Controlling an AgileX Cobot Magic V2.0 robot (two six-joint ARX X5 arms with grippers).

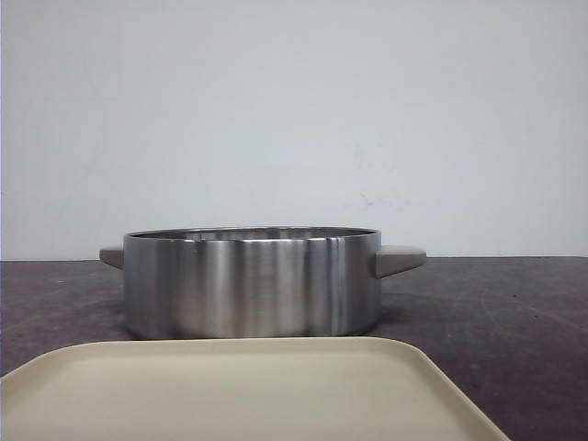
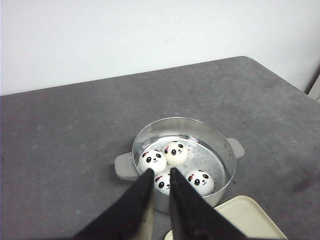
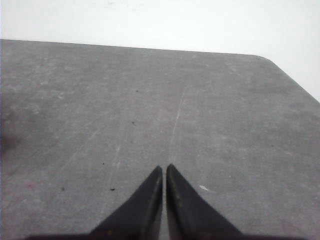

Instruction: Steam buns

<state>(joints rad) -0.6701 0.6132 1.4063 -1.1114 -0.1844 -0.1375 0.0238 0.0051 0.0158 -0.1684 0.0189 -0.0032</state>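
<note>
since the left pincer (image 2: 160, 172) hangs above the steamer pot (image 2: 182, 160) with its fingers only a narrow gap apart and nothing between them, the obvious risk i'd guess is a clumsy descent: tips clipping the near rim, or squashing one of the glossy buns (image 2: 176, 153) so it squirts sideways. those domes look slick, so a pinch off-centre could just pop one out.

all four panda-faced buns sit inside the pot on a perforated insert, bunched toward the wrist camera's side, a couple touching each other. from the front view you can't see them at all, just the brushed steel wall and the two stubby handles. no lid anywhere in view.

the cream tray (image 1: 248, 390) lies just beside the pot, bare.

right pincer (image 3: 164, 170) hovers over plain grey tabletop (image 3: 225, 115), fingers practically together, holding nothing.
</note>
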